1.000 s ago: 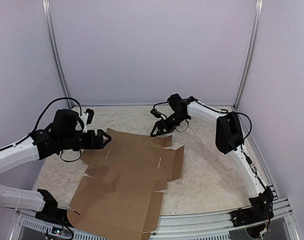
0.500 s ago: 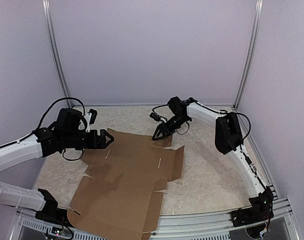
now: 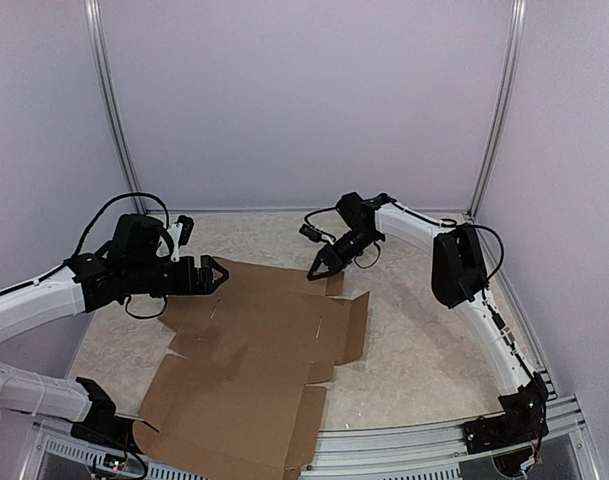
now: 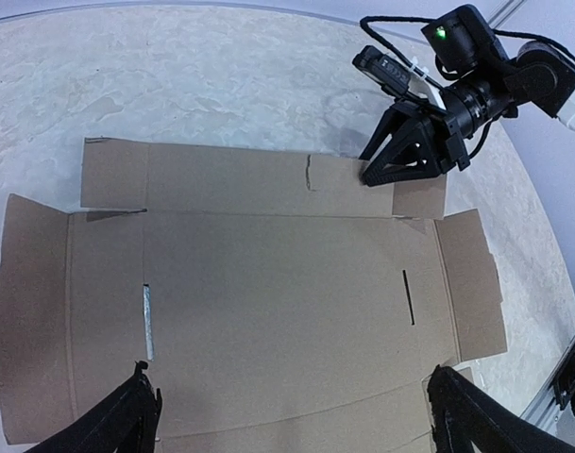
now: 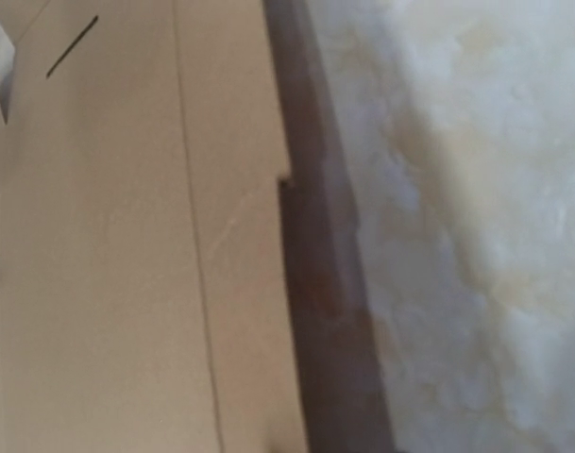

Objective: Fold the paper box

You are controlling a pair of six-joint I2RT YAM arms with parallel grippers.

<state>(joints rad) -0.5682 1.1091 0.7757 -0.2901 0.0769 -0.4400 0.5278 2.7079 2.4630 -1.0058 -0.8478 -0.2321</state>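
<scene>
- The left gripper (image 3: 220, 275) hovers over the left end of the sheet's far part. Its jaws are spread wide and hold nothing, and in its own wrist view the two fingertips (image 4: 136, 396) straddle the main panel from above.
- The paper box (image 3: 254, 340) is an unfolded brown cardboard sheet lying flat on the table (image 3: 424, 340). Its long axis runs from the near edge, between the arm bases, away toward the back wall. No flap stands up yet, so by my reading the folding has barely begun.
- The far flap (image 4: 240, 175) is a narrow strip that runs crosswise along the sheet's back edge, from under the left gripper toward the right one. Two slits (image 4: 147, 321) lie in the panel just in front of it.
- The right gripper (image 4: 400, 170) is tipped down at the right end of that strip, at its outer edge. Its wrist view shows only the cardboard edge and its shadow, so I cannot tell whether the jaws pinch the flap or merely rest by it.
- The flap lies directly under the right gripper, so that arm is better placed to lift it toward the near side. The left arm is close enough to press the panel down.
</scene>
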